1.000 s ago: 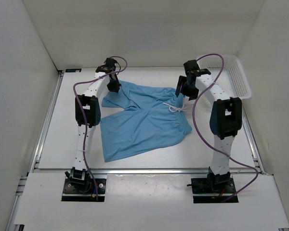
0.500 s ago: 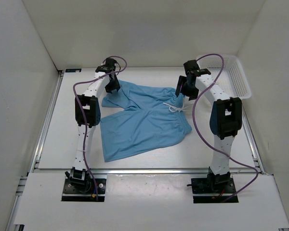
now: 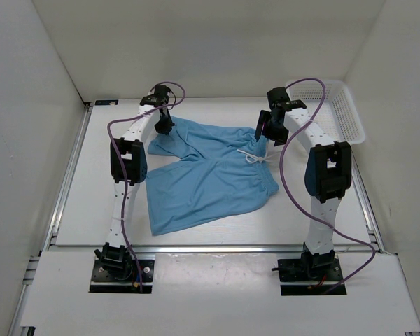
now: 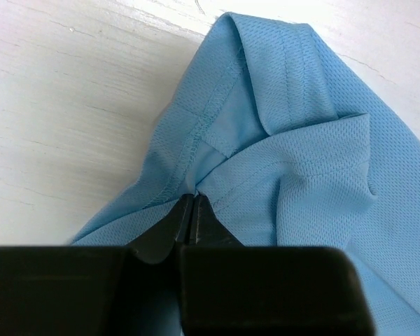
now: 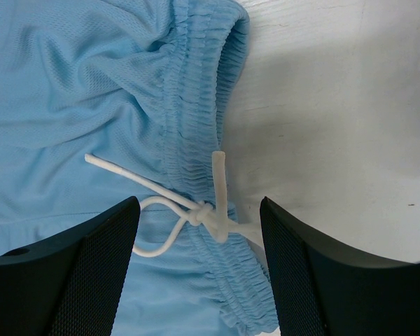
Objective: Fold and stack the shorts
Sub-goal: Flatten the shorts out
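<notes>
The light blue shorts (image 3: pixel 206 171) lie spread on the white table, waistband toward the right with the white drawstring (image 3: pixel 255 155) on it. My left gripper (image 3: pixel 165 126) is shut on the hem of the far leg at its far left corner; the left wrist view shows the tips (image 4: pixel 192 203) pinching a fold of blue mesh (image 4: pixel 294 161). My right gripper (image 3: pixel 261 130) is open above the far end of the waistband. In the right wrist view it (image 5: pixel 199 210) straddles the gathered elastic (image 5: pixel 196 119) and the drawstring knot (image 5: pixel 204 212) without touching them.
A white plastic mesh basket (image 3: pixel 336 108) stands at the far right corner of the table. White walls close in the left, back and right. Metal rails (image 3: pixel 68 175) run along the table's sides and front.
My left gripper has hardly moved, and the leg corner lies where it was. The right arm has barely moved.
</notes>
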Available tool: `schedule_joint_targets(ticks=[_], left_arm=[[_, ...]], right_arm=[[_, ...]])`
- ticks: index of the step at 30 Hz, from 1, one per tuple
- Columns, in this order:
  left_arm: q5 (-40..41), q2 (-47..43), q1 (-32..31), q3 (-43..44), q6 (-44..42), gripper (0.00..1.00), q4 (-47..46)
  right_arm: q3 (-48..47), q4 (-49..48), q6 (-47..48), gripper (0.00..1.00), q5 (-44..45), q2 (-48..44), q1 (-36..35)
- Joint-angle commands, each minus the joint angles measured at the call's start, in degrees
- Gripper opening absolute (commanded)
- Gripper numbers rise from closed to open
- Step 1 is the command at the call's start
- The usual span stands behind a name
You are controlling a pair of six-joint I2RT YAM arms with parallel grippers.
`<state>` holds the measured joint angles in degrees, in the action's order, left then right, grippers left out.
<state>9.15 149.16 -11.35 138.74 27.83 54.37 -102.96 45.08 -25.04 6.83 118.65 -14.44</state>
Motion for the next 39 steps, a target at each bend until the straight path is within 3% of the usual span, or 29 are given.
schedule_joint_targets(ticks=[1,11,26,31,32,34,36,39], left_arm=[[1.5,-2.9,-0.1,1.0,-0.7,0.1,0.9],[4.8,-13.0,-0.1,-3.0,-1.7,0.1,2.1],[3.1,-11.5,-0.1,-5.3,-2.3,0.15,4.5],[0.7,-9.0,-0.1,-3.7,-2.3,0.33,4.5],[0.2,-8.1,-0.1,-3.0,-2.3,0.33,4.5],[0.2,-8.1,-0.1,-3.0,-2.3,0.28,4.5],[0.2,-8.1,-0.1,-3.0,-2.3,0.1,4.5],[0.2,-8.6,-0.1,-3.6,-2.3,0.1,4.5]], right_arm=[[-0.8,0.7,0.8,0.74,-0.7,-0.3,-0.2],[0.2,0.7,0.8,0.74,-0.7,-1.4,-0.2],[2.9,0.2,0.8,0.74,-0.7,-3.6,-0.2],[3.5,0.2,0.8,0.74,-0.7,-4.1,-0.2],[3.5,0.2,0.8,0.74,-0.7,-4.1,-0.2],[3.5,0.2,0.8,0.74,-0.7,-4.1,-0.2],[3.5,0.2,0.8,0.74,-0.7,-4.1,-0.2],[3.5,0.2,0.8,0.74,-0.7,-4.1,-0.2]])
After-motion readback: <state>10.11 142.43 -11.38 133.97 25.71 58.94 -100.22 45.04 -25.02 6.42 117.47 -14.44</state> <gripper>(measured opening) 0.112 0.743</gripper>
